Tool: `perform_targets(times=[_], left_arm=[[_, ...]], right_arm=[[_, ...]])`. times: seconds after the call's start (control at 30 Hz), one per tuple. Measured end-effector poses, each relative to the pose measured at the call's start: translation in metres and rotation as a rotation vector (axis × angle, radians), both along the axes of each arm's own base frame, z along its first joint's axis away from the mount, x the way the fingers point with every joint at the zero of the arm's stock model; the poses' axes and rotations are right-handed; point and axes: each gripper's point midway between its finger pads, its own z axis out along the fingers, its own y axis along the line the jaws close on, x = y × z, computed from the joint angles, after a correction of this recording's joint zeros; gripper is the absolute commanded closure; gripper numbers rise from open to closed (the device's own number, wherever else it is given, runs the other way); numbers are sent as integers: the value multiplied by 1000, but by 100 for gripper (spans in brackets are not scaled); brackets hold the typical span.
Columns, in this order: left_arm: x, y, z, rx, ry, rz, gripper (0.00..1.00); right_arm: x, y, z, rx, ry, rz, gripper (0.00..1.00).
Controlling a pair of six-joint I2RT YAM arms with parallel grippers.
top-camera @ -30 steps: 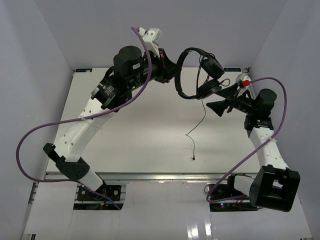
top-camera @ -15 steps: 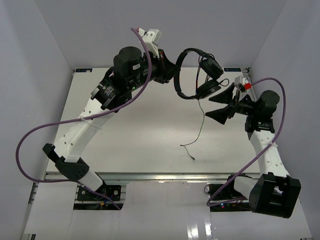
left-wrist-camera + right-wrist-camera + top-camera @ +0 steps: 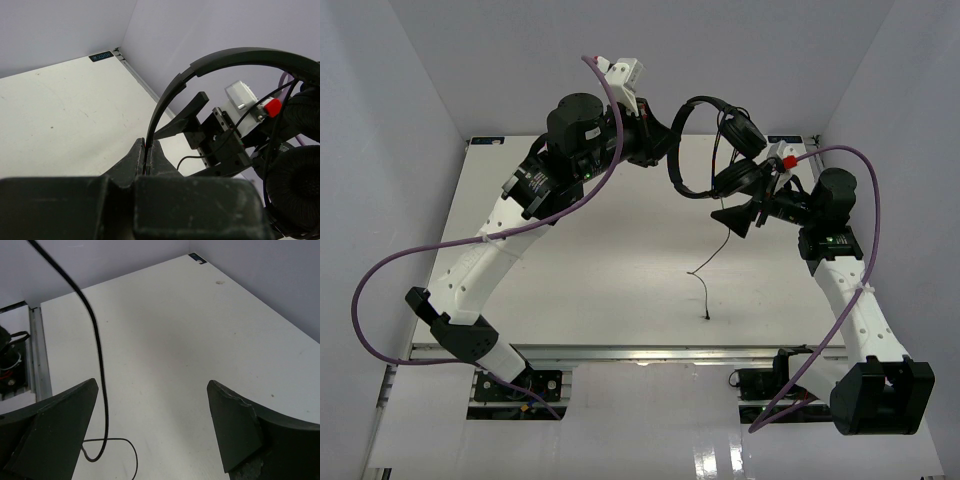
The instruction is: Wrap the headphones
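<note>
The black headphones [image 3: 705,103] are held in the air above the back of the white table [image 3: 600,260]. My left gripper [image 3: 663,150] is shut on the thin headband [image 3: 225,55], pinched between its fingertips [image 3: 146,150]. The two earcups [image 3: 738,180] hang at the right; one is close in the left wrist view [image 3: 295,185]. The thin black cord [image 3: 723,240] drops to the table and ends in a plug [image 3: 707,317]. My right gripper [image 3: 745,207] is open and empty just below the earcups. In the right wrist view the cord [image 3: 97,355] hangs between its fingers [image 3: 152,385], near the left one.
Purple robot cables [image 3: 380,270] loop at the left and right of the arms. Grey walls close in the table at the back and sides. A metal rail [image 3: 620,352] runs along the near edge. The cord's slack loops on the table [image 3: 117,442].
</note>
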Motion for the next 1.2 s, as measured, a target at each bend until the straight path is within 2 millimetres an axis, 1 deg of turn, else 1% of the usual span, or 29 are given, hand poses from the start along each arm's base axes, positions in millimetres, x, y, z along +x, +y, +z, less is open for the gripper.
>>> perform_targets(times=[0.13, 0.17, 0.23, 0.3, 0.33, 0.4, 0.5, 0.53, 0.6, 0.77, 0.9, 0.93, 0.97, 1.03, 1.2], left_arm=[[0, 0, 0, 0, 0, 1, 100], [0, 0, 0, 0, 0, 1, 100], [1, 1, 0, 1, -1, 8, 100], [2, 2, 0, 1, -1, 16, 100], [3, 2, 0, 1, -2, 21, 100], [5, 4, 1, 0, -4, 34, 100], [8, 8, 5, -3, -8, 65, 100], [9, 10, 6, -6, -11, 78, 100], [12, 13, 11, -14, -16, 103, 100], [21, 23, 16, -33, -14, 182, 100], [28, 30, 16, -40, -8, 241, 100], [29, 32, 16, -42, -7, 252, 100], [30, 33, 16, -43, -6, 263, 100], [32, 36, 16, -45, -5, 284, 100], [39, 44, 17, -46, -6, 343, 100]], right_arm=[[20, 1, -14, -21, 38, -107, 0], [24, 1, -18, -24, 52, -117, 4], [26, 4, -30, -26, 88, -111, 7], [18, 15, -53, -30, 137, -69, 9], [9, 21, -71, -34, 174, -38, 10], [-9, 31, -97, -39, 226, 19, 10], [-39, 38, -131, -33, 277, 87, 10], [-47, 38, -137, -29, 286, 104, 11], [-57, 40, -140, -17, 281, 132, 13], [-58, 46, -122, 13, 195, 171, 24], [-59, 51, -113, 27, 157, 188, 37], [-59, 52, -112, 30, 155, 192, 42], [-59, 53, -112, 33, 156, 195, 46], [-59, 55, -115, 36, 176, 201, 48], [-58, 57, -118, 37, 202, 196, 49]])
